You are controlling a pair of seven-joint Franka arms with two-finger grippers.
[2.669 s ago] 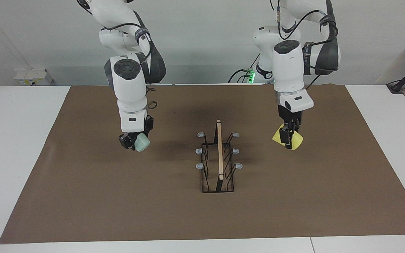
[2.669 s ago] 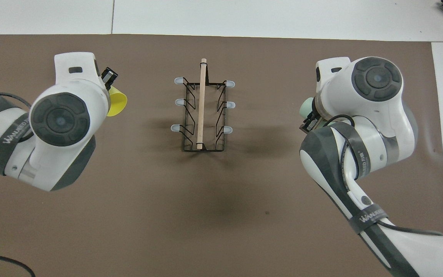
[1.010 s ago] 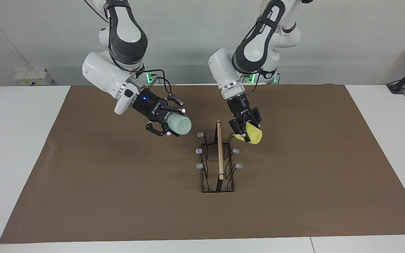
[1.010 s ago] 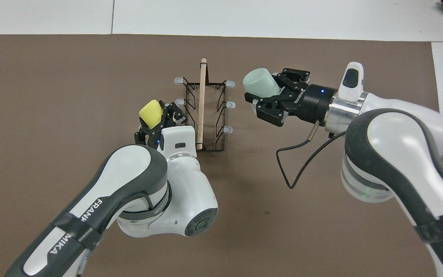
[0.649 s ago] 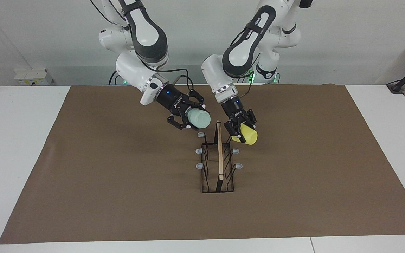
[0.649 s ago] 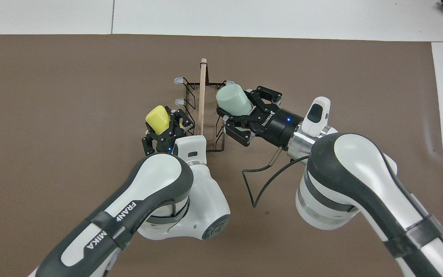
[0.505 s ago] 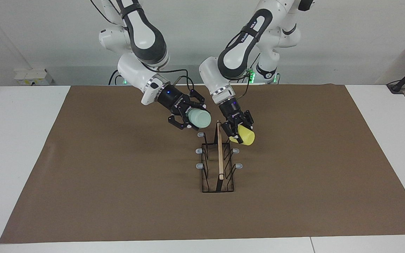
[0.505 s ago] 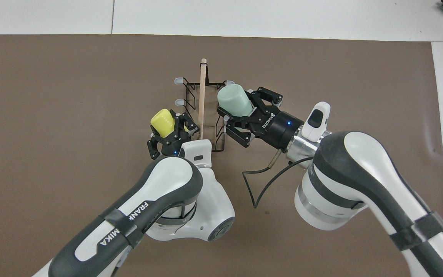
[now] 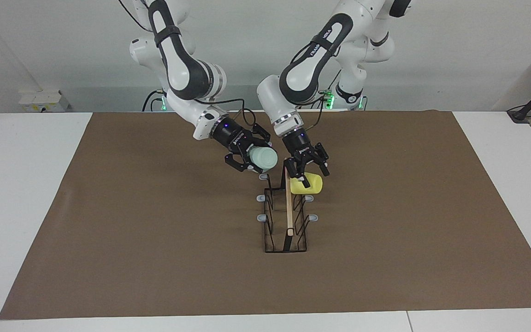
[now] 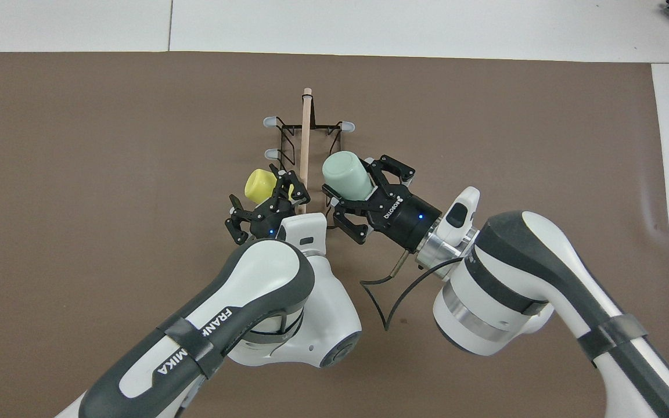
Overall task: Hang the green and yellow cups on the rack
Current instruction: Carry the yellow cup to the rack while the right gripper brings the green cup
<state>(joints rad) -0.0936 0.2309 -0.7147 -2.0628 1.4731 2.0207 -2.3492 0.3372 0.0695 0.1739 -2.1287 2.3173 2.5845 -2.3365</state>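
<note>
On the brown mat (image 9: 155, 240) covering the bench (image 9: 30, 184), the rack (image 9: 286, 216) is standing midway between the two arms' ends, its light wooden top bar (image 10: 305, 148) running away from the robots and its grey-tipped prongs sticking out to both sides.

Over the rack's end nearest the robots, the right gripper (image 9: 252, 162) is holding the green cup (image 9: 262, 158), its fingers pinching the cup's sides. The cup is lying tilted on its side in the air with its closed bottom pointing away from the robots, over the prongs facing the right arm's end of the bench; whether it is touching a prong I cannot tell.

The yellow cup (image 9: 307, 183) is sitting on its side on the rack's other row of prongs, on the one nearest the robots, just beside the wooden bar. The left gripper (image 9: 309, 171) is hovering right above it, its fingers (image 10: 236, 213) spread wide and no longer clamping the cup. In the overhead view the yellow cup (image 10: 260, 184) is showing past the left gripper (image 10: 262, 204), and the green cup (image 10: 346, 175) is covering the middle prong on its side.
</note>
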